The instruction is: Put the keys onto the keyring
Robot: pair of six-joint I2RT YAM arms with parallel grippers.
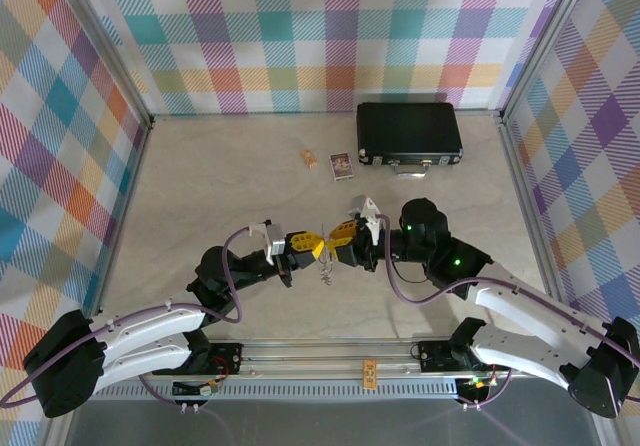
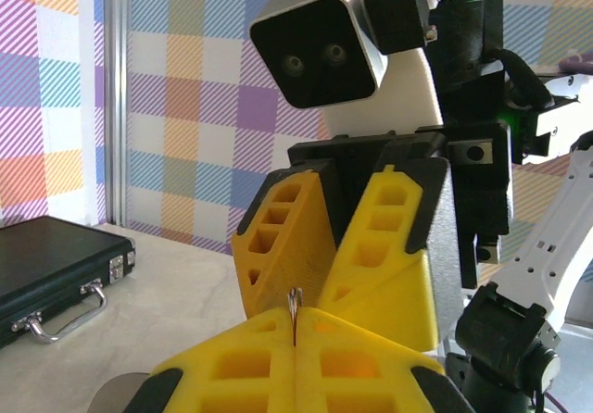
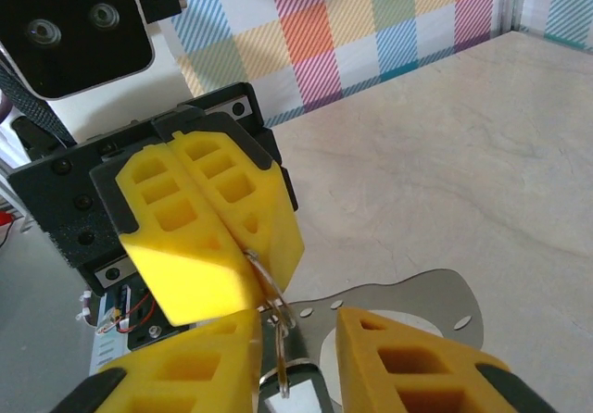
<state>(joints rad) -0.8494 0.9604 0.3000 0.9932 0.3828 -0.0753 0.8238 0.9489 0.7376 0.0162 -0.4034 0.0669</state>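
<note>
Left gripper: clamped fully shut on the keyring, at frame centre in the top view; it presents the ring edge-on, as a fixed anchor, I judge.
Keyring: thin wire loop jutting from the closed tips, clear of the surface.
Right gripper: jaws part open, a gap either side of the key; no firm grip is visible.
Key: hangs by the ring between the lower yellow fingers.
Reason for facing tips: likely so that one arm steadies the ring while the other threads.
</note>
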